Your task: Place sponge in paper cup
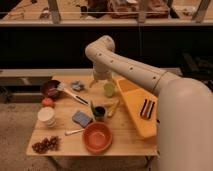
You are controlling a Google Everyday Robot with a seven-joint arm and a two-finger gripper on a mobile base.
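Although your gripper (100, 82) hangs over the far side of the table (125, 142) with its jaws open, the paper cup (46, 116) stands near the left edge and what looks like the sponge (81, 118) lies near its right, apart.

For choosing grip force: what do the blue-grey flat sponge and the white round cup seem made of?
Blue-grey flat sponge: probably soft foam, with a matte look and no shine. White round cup: likely paper, with a dull pale surface. The gripper hangs beside the green cup, apart from both.

Sponge (81, 118) near cup (46, 116), apart from claw (100, 83)
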